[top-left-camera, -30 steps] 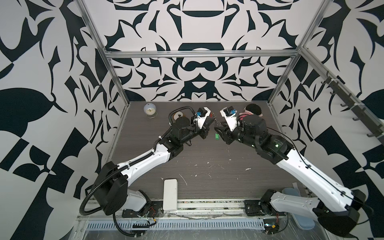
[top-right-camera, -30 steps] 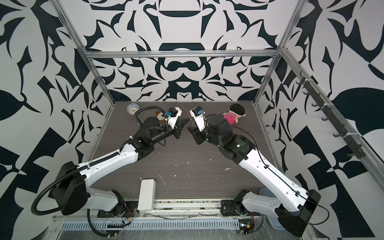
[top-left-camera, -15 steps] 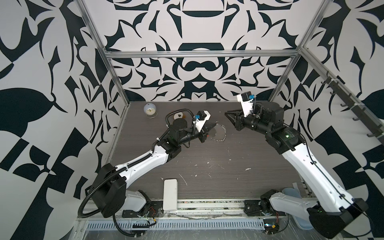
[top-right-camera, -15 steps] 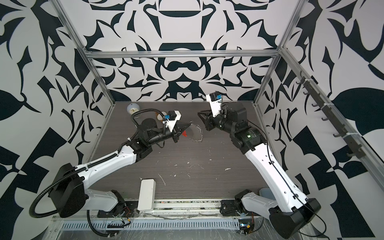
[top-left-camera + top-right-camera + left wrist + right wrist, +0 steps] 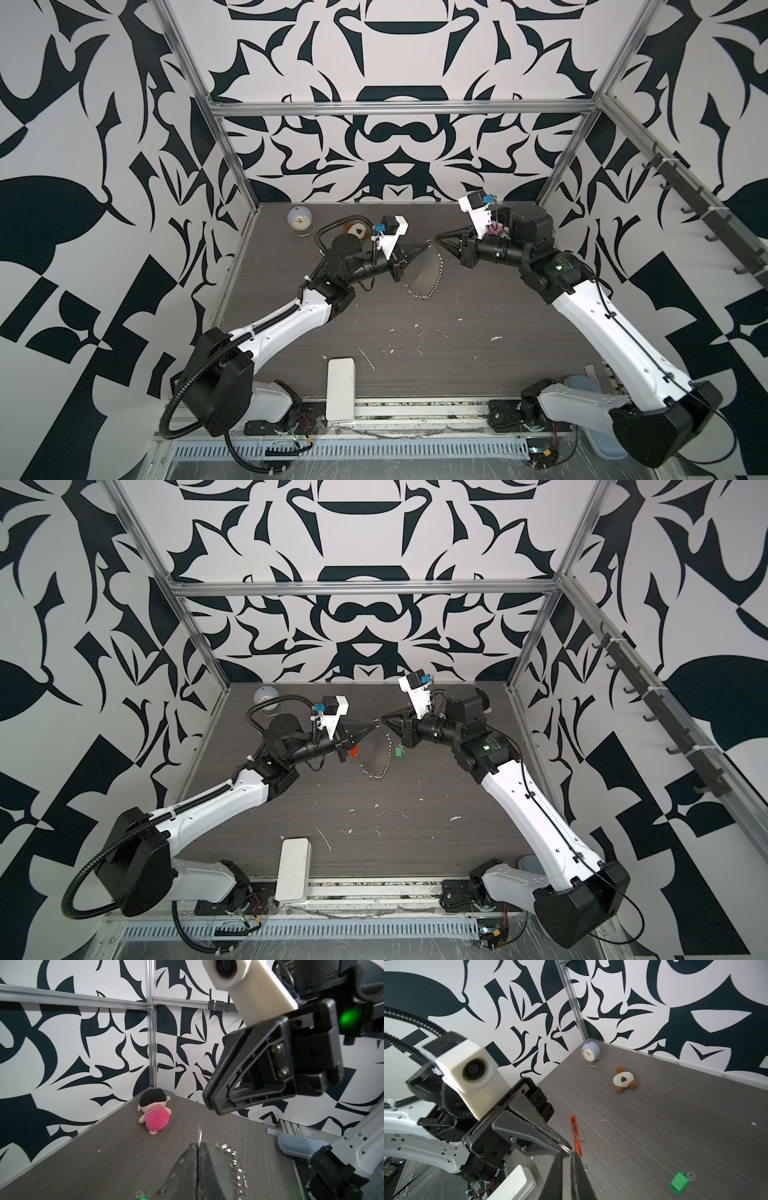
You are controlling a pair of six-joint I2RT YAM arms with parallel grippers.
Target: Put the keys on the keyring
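Above the middle of the table, the keyring is held by one ring in the left gripper, whose jaws are clamped on it. Its chain hangs down, blurred, and its red bar is seen beneath. Just beside that tip, the right gripper is closed to a slit and seemingly empty. The green key is seen lying flat on the table, apart from the keyring.

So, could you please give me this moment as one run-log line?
left gripper: jaws shut on keyring, chain hanging | right gripper: jaws shut, empty | green key: on table, not threaded
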